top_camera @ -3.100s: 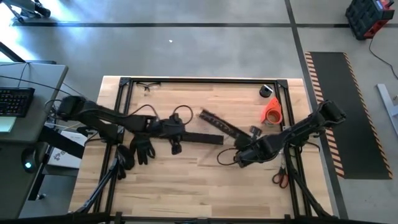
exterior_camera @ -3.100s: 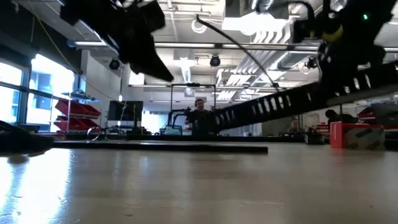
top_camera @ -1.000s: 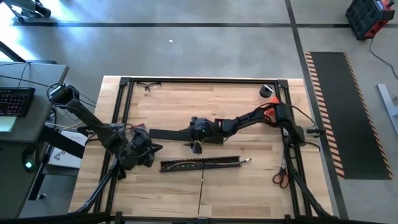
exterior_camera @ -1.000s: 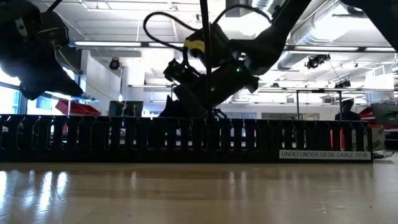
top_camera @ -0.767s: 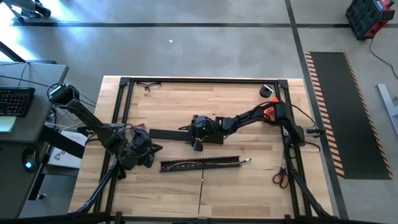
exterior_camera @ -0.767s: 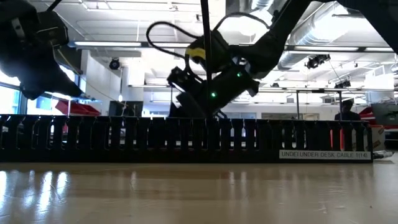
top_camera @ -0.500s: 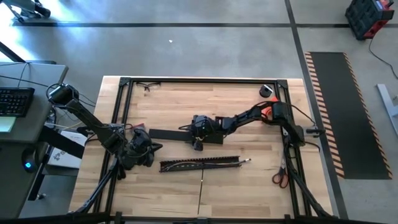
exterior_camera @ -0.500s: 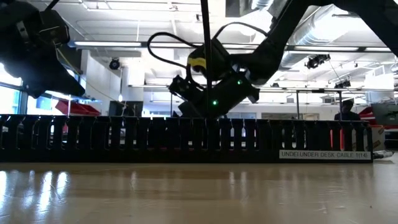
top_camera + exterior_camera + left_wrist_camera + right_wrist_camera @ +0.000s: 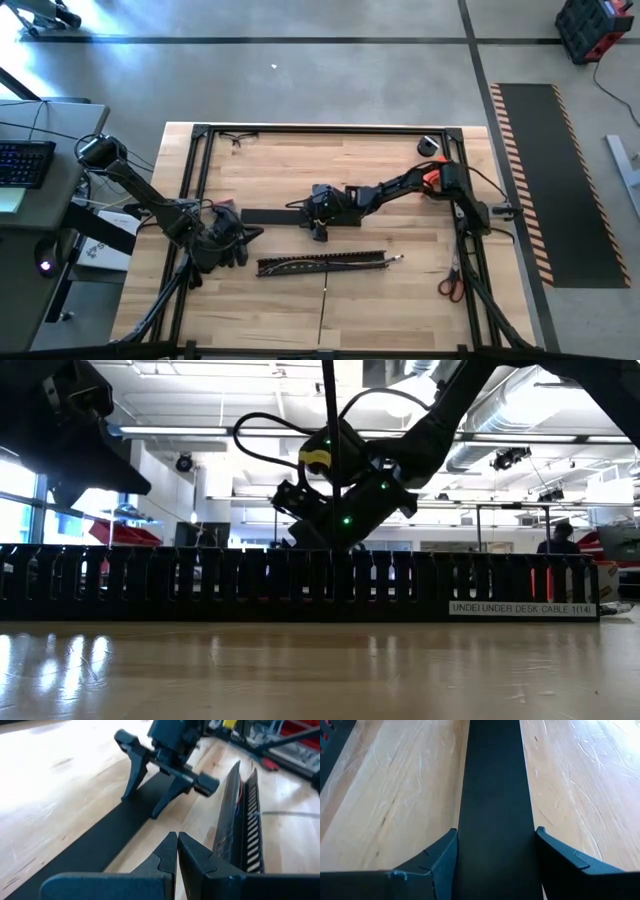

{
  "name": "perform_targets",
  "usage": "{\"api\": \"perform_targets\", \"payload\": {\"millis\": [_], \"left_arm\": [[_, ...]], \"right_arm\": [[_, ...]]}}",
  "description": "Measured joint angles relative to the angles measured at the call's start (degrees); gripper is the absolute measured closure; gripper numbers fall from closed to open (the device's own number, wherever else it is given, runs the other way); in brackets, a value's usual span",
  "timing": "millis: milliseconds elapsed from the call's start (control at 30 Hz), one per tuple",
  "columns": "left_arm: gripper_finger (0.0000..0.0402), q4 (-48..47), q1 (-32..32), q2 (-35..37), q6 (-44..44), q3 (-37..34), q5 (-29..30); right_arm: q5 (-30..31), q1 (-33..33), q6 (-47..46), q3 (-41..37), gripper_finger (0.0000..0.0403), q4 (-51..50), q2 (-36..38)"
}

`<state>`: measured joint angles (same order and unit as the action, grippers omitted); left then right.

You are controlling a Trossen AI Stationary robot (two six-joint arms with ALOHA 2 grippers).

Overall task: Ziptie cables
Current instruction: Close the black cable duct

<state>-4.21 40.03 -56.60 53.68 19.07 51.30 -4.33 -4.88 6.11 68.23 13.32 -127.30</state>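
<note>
While the right gripper (image 9: 319, 228) is hanging over the flat black strip (image 9: 268, 215) near table centre, its fingers (image 9: 441, 856) are standing spread, one on each side of the strip and holding it by its edges. The strip is running 9-to-3 right through that opening.

The cables (image 9: 240, 802) are sitting elsewhere. They're lying inside the long slotted channel bar (image 9: 322, 264), just beside the right gripper at its 6 o'clock and apart from the strip. Their long axis is also running 9-to-3, parallel to the strip. A few thin wires are showing between the channel walls in the left wrist view, and I can't count them.

The left gripper (image 9: 236, 240) is waiting off the channel's 9 o'clock end, fingertips pressed together and empty, pointing toward 3 along the channel.

I'm judging that either arm is near enough. The right one is closer to mid-channel, the left to the 9 o'clock end.

The channel is the only container here, and it's holding the wire bundle. One thin dark strand (image 9: 324, 305) is trailing out of it toward 6 o'clock. That's the tail of a zip tie on the bundle.
</note>
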Motion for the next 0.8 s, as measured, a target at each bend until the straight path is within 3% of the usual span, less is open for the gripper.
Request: {"api": "perform_targets", "payload": {"millis": [333,600,800], "left_arm": [[0.0402,-0.4,0.2,2.4,-7.7,5.1,0.2],[0.0402,-10.2,1.4,6.1,-13.4,12.6,0.5],[0.0402,-15.5,4.1,8.2,-13.3,15.2,4.4]], "right_arm": [[0.9,-0.4,1.0,-0.7,0.0201,-8.4,6.1],[0.5,0.9,3.4,-1.0,0.0201,-16.8,11.2],[-0.6,1.2,1.7,-7.0,0.0201,-10.3,16.2]]}}
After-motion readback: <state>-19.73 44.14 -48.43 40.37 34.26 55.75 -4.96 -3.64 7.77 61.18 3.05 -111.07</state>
